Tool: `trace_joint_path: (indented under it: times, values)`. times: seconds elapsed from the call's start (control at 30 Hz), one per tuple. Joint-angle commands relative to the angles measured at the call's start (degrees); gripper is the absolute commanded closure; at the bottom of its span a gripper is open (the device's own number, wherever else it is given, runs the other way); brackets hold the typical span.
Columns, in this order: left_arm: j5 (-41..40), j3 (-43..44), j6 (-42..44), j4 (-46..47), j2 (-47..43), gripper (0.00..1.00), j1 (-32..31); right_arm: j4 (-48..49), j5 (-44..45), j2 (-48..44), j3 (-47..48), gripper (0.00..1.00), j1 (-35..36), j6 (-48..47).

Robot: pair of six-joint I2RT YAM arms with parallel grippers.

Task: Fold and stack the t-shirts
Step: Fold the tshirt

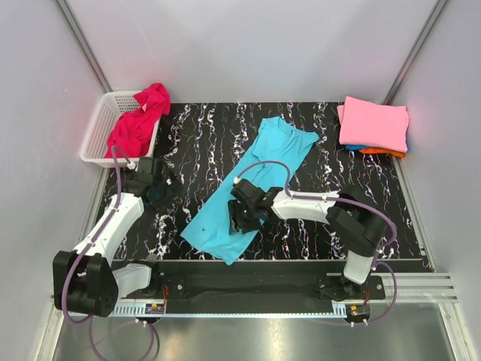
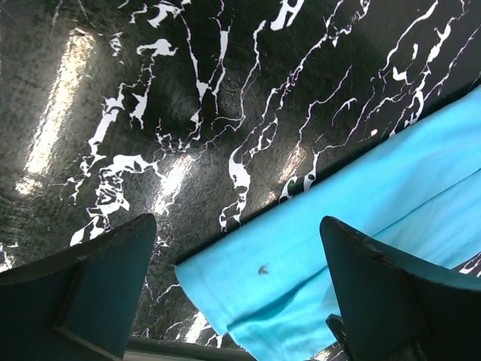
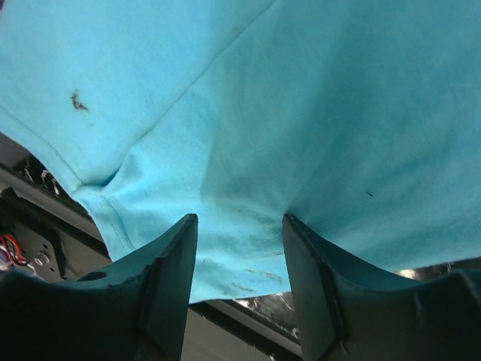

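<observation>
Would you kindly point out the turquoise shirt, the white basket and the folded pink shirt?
turquoise shirt [image 1: 272,147]: top external view, chest area.
white basket [image 1: 96,129]: top external view, left lattice wall.
pink shirt [image 1: 373,124]: top external view, folded top face.

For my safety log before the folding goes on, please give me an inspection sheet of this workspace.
Surface: black table with white veins.
Job's things: turquoise shirt spread diagonally at centre, with a small dark speck near its hem; magenta shirt heaped in the basket; pink shirt folded on top of blue shirt and orange shirt, far right.
Clutter: only a white basket, far left.
Grippers: left pincer open above the table, at the turquoise shirt's edge; right pincer partly closed, down at its near end.
Cables: purple cables along both arms.
Surroundings: plain white walls.
</observation>
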Motion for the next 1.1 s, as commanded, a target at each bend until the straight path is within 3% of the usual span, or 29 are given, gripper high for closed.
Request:
trace_joint_path:
  times: [0.0, 0.13, 0.3, 0.43, 0.63, 0.73, 0.9, 1.07]
  values:
    - [5.40, 1.35, 2.57, 2.94, 1.41, 0.02, 0.36, -13.64, 6.50, 0.18, -8.00, 0.43, 1.07, 1.97]
    - [14.02, 3.54, 5.13, 8.46, 4.83, 0.04, 0.10, -15.49, 8.34, -5.45, -11.78, 0.43, 1.60, 4.52]
    - [20.00, 12.49, 3.73, 15.05, 14.48, 0.04, -2.71, -16.02, 11.77, -16.16, -11.18, 0.44, 3.71, 5.50]
    - [21.94, 24.79, 5.30, 17.01, 26.35, 0.04, -10.24, -16.98, 14.67, -23.81, -9.15, 0.44, 3.88, 6.81]
    - [23.52, 52.97, 6.10, 14.90, 48.82, 0.04, -19.92, -21.64, 19.77, -33.92, -9.33, 0.43, 3.80, 9.89]
    - [23.00, 59.42, 4.52, 15.16, 57.10, 0.04, -21.78, -23.93, 20.82, -36.04, -9.94, 0.42, 3.71, 10.85]
    - [25.62, 60.06, 1.62, 24.01, 62.58, 0.03, -22.66, -24.98, 23.01, -37.98, -11.87, 0.42, 3.71, 12.00]
    - [26.25, 64.45, 0.04, 25.80, 68.38, 0.03, -23.28, -26.39, 25.48, -38.07, -11.70, 0.41, 3.80, 13.67]
